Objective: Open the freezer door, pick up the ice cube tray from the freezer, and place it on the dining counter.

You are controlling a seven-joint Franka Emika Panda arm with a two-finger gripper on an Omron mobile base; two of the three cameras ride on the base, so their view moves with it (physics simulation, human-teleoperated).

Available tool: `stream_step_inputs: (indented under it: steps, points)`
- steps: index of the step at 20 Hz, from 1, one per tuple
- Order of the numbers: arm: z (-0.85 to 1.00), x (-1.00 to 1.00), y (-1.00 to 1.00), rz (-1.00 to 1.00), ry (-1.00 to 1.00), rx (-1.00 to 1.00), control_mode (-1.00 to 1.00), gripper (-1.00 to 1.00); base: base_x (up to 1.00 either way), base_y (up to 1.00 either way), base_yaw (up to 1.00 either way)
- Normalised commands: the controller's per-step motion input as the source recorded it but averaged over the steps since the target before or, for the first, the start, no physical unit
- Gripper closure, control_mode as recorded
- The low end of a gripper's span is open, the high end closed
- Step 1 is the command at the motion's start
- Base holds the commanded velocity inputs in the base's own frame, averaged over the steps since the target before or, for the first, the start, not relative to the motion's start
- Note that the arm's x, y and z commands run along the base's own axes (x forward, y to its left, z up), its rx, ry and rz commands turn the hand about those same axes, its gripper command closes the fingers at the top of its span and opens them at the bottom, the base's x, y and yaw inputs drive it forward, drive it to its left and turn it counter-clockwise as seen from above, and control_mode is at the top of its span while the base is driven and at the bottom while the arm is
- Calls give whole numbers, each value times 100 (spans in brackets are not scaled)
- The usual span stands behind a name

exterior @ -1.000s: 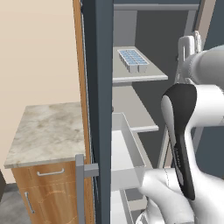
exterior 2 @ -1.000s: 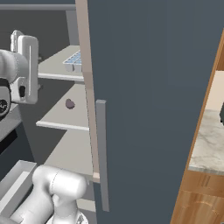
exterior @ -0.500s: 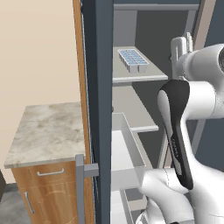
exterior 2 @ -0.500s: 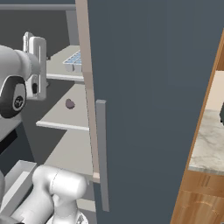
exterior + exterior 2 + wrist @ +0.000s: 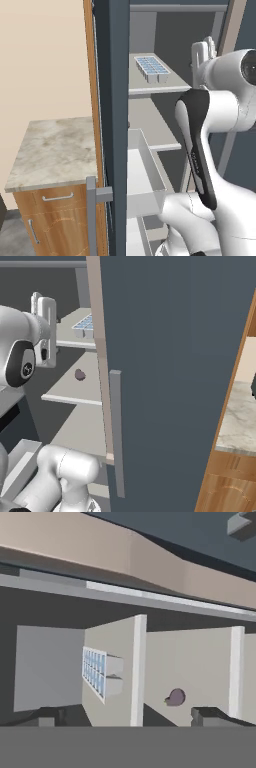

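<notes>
Arm raised w/ elbow bent, gripper (image 5: 127,716) empty, fingers spread wide apart.

Small purplish lump (image 5: 174,697) on shelf, ahead between my fingertips; marble-topped wooden cabinet (image 5: 55,150) with drawer, well off to my left.

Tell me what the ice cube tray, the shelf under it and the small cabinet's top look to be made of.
Ice cube tray: probably matte plastic, white rim around pale blue cells. Shelf: flat, uniform light grey, plastic or painted metal, can't tell which. Small cabinet's top: beige-grey veined stone, marble-like, with a soft sheen, over a wood-grain body.
</notes>
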Motion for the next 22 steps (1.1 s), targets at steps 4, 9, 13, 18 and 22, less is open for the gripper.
stream_step_inputs:
  steps: [4,9,13,18,22]
  points:
    - [0,10,1,0,0,0,-100,-100,0,0,0]
    - [-1,16,11,0,0,0,-100,-100,0,0,0]
    - [-6,30,15,0,0,0,-100,-100,0,0,0]
    - [-6,37,2,0,-4,0,-100,-100,0,0,0]
    - [-2,43,0,0,-6,0,-100,-100,0,0,0]
